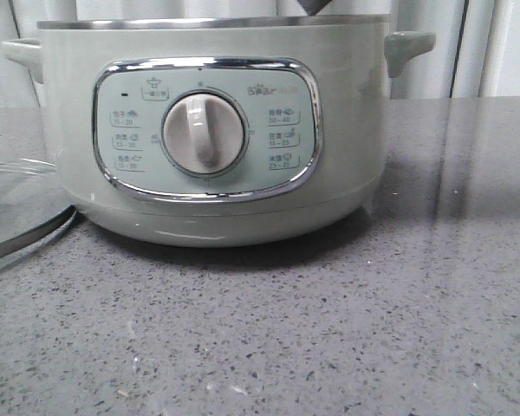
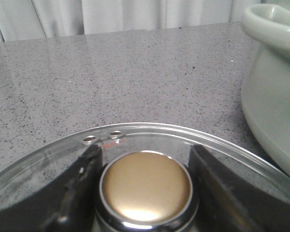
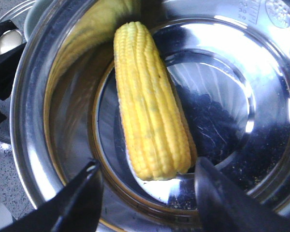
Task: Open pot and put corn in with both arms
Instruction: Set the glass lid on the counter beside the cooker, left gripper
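Corn [image 3: 152,104] lies flat inside pot [image 1: 217,130], long axis running away from the spread-open right tool [image 3: 147,198].

A dark grey speckled stone-look countertop [image 1: 347,338] is filling the foreground, its polished surface catching soft streaks of pale light — brightest toward the far right. Behind it, white pleated curtains [image 1: 451,52] are hanging in vertical folds across the whole back — diffused daylight is glowing through them evenly.
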